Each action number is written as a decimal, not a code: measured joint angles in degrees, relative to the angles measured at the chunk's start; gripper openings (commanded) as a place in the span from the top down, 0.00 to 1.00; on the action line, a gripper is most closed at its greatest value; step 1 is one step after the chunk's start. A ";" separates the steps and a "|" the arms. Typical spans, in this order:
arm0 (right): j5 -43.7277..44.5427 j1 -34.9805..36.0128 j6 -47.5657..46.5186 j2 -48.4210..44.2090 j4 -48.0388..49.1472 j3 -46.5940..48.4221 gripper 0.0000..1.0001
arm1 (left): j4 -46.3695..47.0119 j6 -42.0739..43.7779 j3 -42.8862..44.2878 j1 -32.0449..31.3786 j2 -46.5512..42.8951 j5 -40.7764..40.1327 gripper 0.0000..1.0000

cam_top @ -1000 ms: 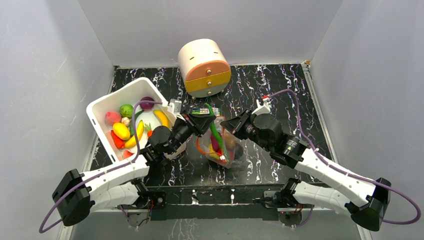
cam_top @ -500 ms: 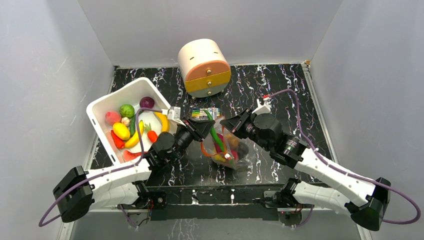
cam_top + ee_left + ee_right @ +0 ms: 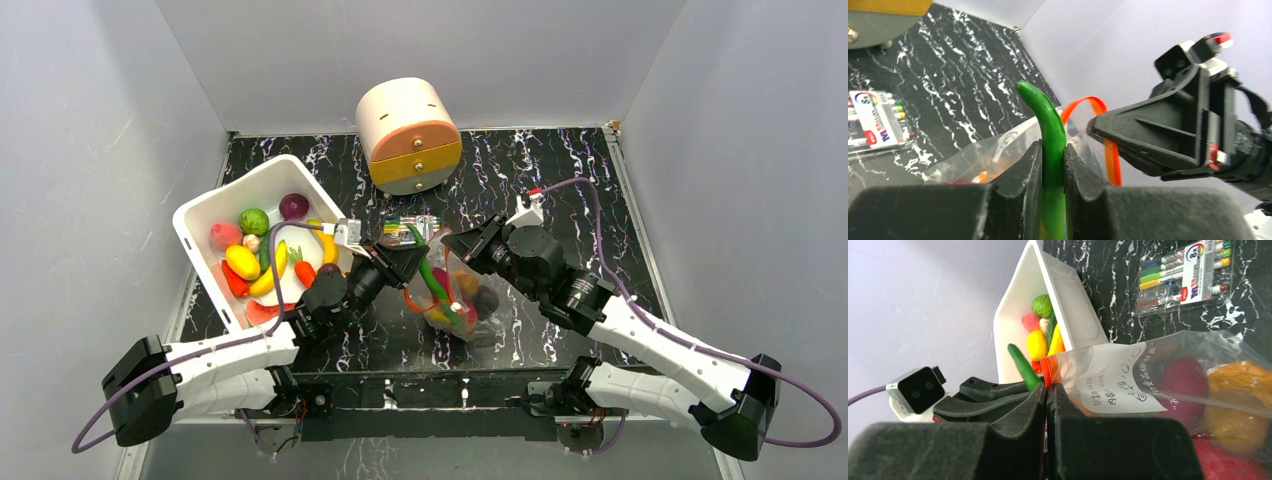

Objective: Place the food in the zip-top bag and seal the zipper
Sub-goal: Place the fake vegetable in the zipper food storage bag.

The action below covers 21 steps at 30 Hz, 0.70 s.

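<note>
Left wrist view: the left gripper (image 3: pixel 1052 150) clamps a green toy pod (image 3: pixel 1042 107), probably rigid and slick, at the mouth of the mid-table zip-top bag (image 3: pixel 979 156). The right gripper (image 3: pixel 1047 392) pinches its floppy rim (best held beside the zipper (image 3: pixel 1110 150)).

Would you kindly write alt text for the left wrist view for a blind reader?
The left tool clamps a long green toy vegetable upright at the open mouth of the zip-top bag. At right, the right tool pinches the bag's edge by its orange zipper; a pen pack lies on the black marbled table at left.
</note>
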 measured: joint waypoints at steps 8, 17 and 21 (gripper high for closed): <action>0.59 0.00 4.81 -0.55 2.93 -0.33 1.00 | 10.01 4.61 -0.28 -0.22 -1.88 1.49 1.00; 1.97 0.00 10.40 -2.73 4.85 -2.99 1.00 | 24.96 16.98 -1.42 -0.90 3.02 1.88 1.00; 2.05 0.00 11.67 -2.73 5.55 -2.99 1.00 | 28.85 23.39 -3.78 -1.55 6.29 1.90 1.00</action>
